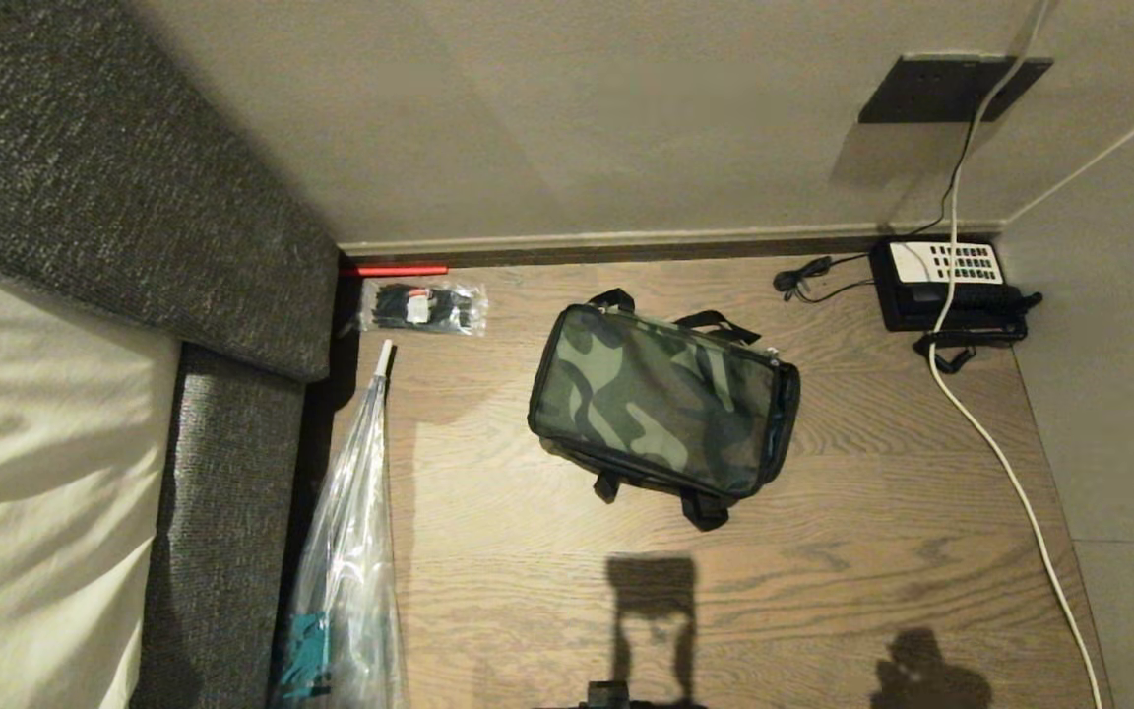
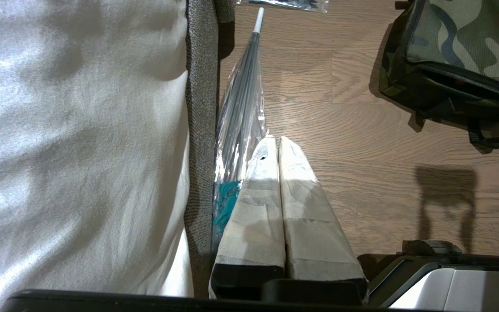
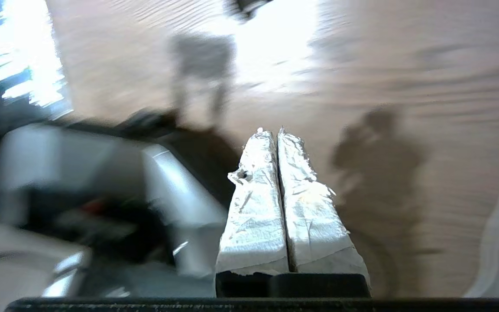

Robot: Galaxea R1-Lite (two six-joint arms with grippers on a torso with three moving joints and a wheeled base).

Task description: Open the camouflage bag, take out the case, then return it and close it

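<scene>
Grainy wood floor (image 1: 852, 551) — boxy, soft camouflage bag (image 1: 661, 404), zipped.

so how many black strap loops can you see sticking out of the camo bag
4: two at the camouflage bag's far edge, two at its near edge. Others may be hidden underneath.

A black phone (image 1: 951, 286) sits in the wood floor's (image 1: 547, 551) far right corner, a white cable (image 1: 1000, 453) trailing past it. A clear packet (image 1: 422, 306) lies near the grey sofa (image 1: 134, 217); a wrapped umbrella (image 1: 355, 532) lies alongside.
</scene>
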